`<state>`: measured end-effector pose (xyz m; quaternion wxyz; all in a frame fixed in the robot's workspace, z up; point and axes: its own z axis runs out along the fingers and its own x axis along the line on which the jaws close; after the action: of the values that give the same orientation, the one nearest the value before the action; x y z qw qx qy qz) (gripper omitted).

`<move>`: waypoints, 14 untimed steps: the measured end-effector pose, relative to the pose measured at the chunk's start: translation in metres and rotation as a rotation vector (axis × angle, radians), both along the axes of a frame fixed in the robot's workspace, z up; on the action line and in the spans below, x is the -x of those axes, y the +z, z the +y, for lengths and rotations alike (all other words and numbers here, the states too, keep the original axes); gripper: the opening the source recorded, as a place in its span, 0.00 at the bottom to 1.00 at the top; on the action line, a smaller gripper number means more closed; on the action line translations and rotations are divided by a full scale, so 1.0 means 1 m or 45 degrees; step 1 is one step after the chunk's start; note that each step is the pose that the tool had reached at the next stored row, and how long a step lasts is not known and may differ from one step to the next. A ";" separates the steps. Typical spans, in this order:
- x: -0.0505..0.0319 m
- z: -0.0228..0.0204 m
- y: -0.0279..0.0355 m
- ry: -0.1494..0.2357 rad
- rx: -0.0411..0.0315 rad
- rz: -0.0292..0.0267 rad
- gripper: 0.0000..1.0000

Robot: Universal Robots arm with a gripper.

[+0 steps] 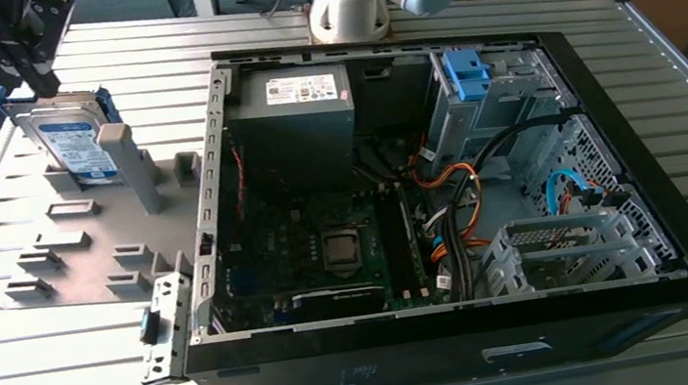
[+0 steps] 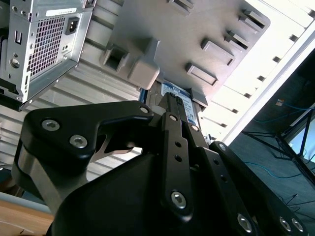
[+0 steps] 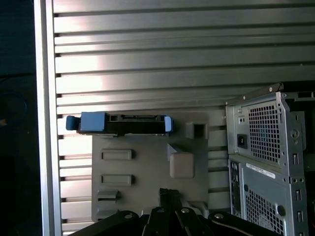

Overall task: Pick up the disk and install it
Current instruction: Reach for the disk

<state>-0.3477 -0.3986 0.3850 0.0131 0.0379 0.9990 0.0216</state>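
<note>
Upper left of the exterior view: the claw point(image 1: 33, 85) hangs at the top edge of the disk point(image 1: 73, 142), upright in a grey holder point(image 1: 91, 271); it is shut and does not grip it.

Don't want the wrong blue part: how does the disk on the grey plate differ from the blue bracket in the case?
The disk stands on edge on the grey plate, outside the computer case; the blue bracket sits inside it, atop the drive cage. The disk has a labelled silver body; the blue bracket looks bare. Both show blue plastic.
</note>
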 end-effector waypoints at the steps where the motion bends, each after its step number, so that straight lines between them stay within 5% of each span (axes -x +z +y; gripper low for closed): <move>1: 0.0003 0.0000 -0.0002 0.000 -0.0001 -0.0001 0.11; 14: 0.0036 0.0000 -0.0018 0.000 0.0000 0.0000 0.11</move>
<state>-0.3513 -0.3985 0.3831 0.0131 0.0379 0.9990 0.0216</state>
